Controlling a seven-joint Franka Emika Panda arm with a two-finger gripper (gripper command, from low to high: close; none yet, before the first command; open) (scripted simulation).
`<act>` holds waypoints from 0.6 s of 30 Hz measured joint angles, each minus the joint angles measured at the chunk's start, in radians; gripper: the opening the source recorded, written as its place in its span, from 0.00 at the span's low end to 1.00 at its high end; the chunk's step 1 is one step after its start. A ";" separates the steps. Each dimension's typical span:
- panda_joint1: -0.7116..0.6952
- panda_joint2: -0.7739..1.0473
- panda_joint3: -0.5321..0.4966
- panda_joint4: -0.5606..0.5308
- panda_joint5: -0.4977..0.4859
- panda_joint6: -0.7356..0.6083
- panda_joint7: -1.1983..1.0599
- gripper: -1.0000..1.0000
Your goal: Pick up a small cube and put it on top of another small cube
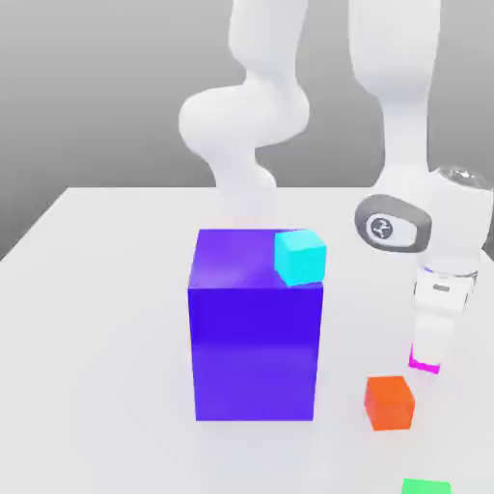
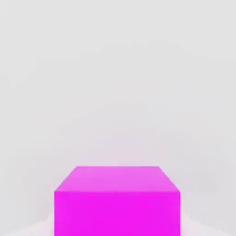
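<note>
White table (image 1: 96,347); gripper (image 1: 427,355) fingers clamped on magenta cube (image 1: 425,366), likely light, stiff, best held mid-sides.

Operator, you have a plain cyan cube (image 1: 300,258) at your twelve o'clock, an orange-red one (image 1: 389,403) at four and magenta-pink (image 1: 425,365) at three.

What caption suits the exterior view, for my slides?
Robot hand at the magenta cube, near the orange cube.
</note>
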 joint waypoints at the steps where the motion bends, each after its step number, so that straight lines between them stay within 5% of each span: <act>1: -0.016 -0.030 0.023 -0.007 0.031 -0.022 -0.024 0.00; 7: -0.083 -0.186 0.101 -0.005 0.212 -0.178 -0.180 0.00; 18: -0.262 -0.034 -0.017 0.381 0.246 -0.411 -0.411 0.00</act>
